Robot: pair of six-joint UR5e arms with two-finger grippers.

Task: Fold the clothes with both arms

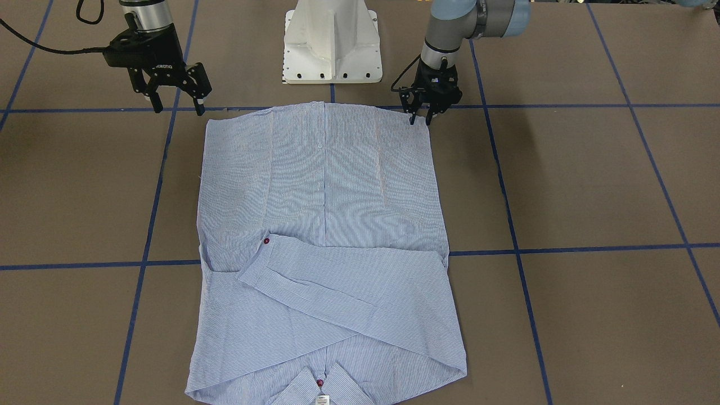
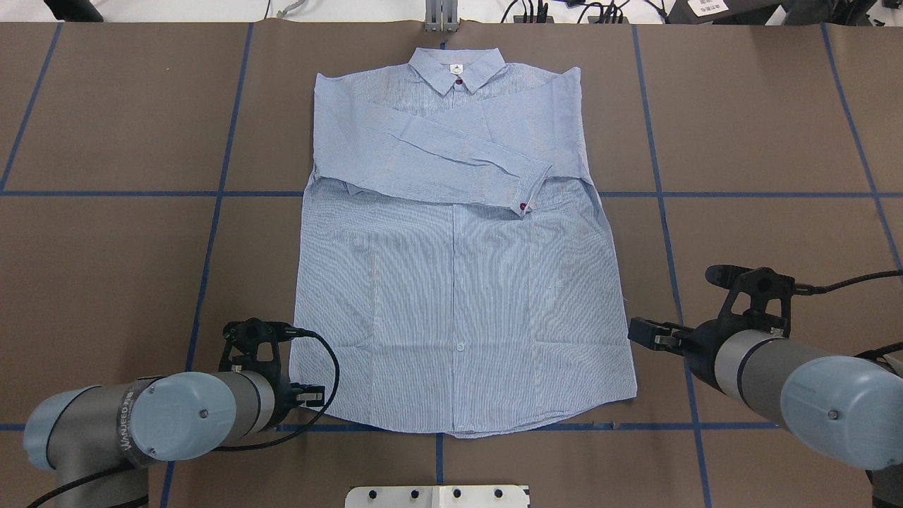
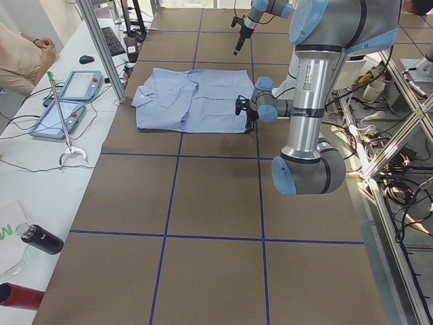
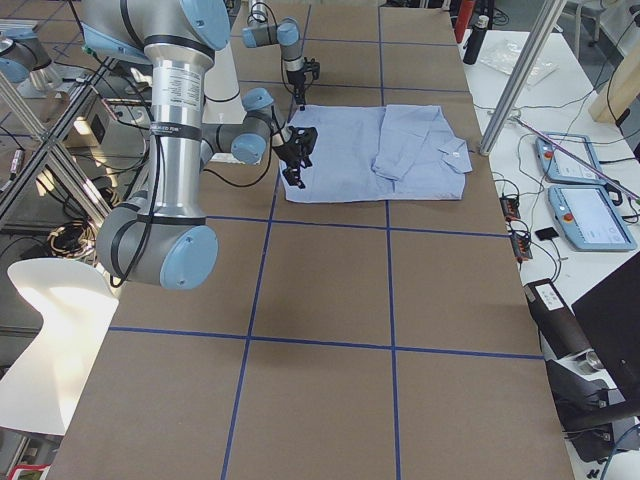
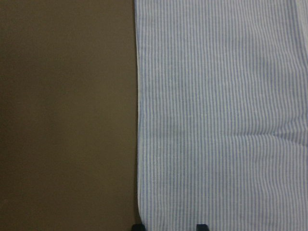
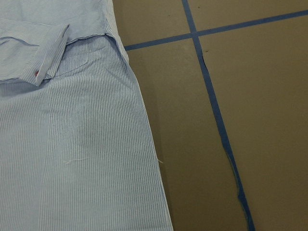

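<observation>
The light blue striped shirt (image 1: 326, 197) lies flat on the table (image 2: 106, 247), front up. Its collar (image 2: 457, 70) is at the far side and both sleeves are folded across the chest. My left gripper (image 1: 421, 119) is open and low at the hem's corner on my left. In the left wrist view its fingertips (image 5: 137, 226) straddle the shirt's side edge (image 5: 216, 120). My right gripper (image 1: 177, 107) is open and empty, raised just outside the hem's other corner (image 2: 628, 391). The right wrist view shows the shirt's side edge (image 6: 72, 159) but no fingers.
The white pedestal base (image 1: 332, 45) stands just behind the hem. Blue tape lines (image 2: 656, 194) cross the brown table. In the exterior left view a side bench with tablets (image 3: 81, 84) and a seated person (image 3: 20, 57) lies beyond the collar end.
</observation>
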